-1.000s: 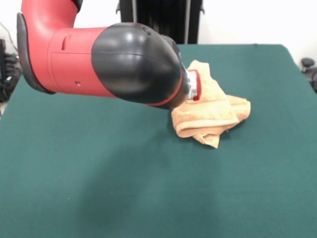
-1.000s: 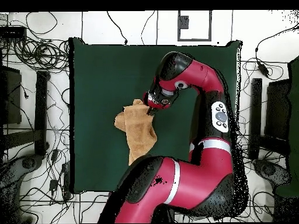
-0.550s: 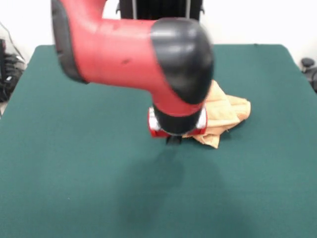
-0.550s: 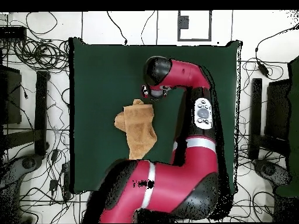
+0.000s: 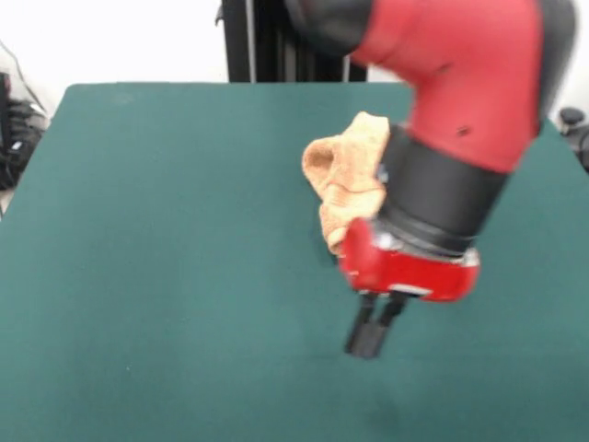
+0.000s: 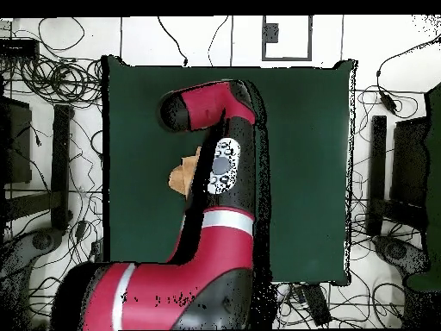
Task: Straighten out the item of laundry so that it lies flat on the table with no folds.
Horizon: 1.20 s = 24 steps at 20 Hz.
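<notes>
Swung off the towel (image 5: 354, 180) within the last second — end effector (image 5: 372, 333) clenched, empty, hovering above bare desk (image 5: 166, 276). Left the towel still bunched mid-desk — probably repositioning for another grab.

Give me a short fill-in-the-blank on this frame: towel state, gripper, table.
1. The towel lies ____ on the table, not flat.
2. The gripper holds ____; its fingers are together and point down.
3. In the front view the gripper hangs over bare ____ cloth of the table, nearer the camera than the towel.
4. In the overhead view the ____ covers most of the towel.

Missing words: crumpled; nothing; green; arm
</notes>
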Each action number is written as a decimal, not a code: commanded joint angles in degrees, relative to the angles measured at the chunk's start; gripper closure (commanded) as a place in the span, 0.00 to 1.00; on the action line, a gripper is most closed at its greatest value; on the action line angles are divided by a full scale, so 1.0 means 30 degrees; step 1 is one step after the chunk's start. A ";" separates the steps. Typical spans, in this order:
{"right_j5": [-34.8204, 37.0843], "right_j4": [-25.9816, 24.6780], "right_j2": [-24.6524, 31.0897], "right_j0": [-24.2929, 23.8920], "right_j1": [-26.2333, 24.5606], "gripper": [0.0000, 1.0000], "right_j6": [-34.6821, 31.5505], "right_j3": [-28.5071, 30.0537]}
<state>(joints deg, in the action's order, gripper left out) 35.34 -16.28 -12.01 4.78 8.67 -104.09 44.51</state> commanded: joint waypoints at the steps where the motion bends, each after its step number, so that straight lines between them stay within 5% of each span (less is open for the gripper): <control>1: 0.1349 0.0655 -0.0429 0.0324 -0.1403 1.00 -0.5152 -0.1158; 8: 1.0762 0.4704 0.3135 -0.1702 -0.4197 1.00 -0.3264 -0.5103; 10: 1.1588 0.5020 0.3090 -0.1960 -0.4548 1.00 -0.2940 -0.5817; 15: 1.1805 0.5860 0.3035 -0.2348 -0.3679 1.00 -0.3481 -0.3974; 16: 1.2145 0.6119 0.3052 -0.2332 -0.3713 0.00 -0.3622 -0.4000; 24: 1.3441 0.7384 0.3261 -0.2232 -0.3604 0.00 -0.4065 -0.3665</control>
<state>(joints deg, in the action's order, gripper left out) 69.62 1.44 -9.53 -4.09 -1.62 -107.45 29.43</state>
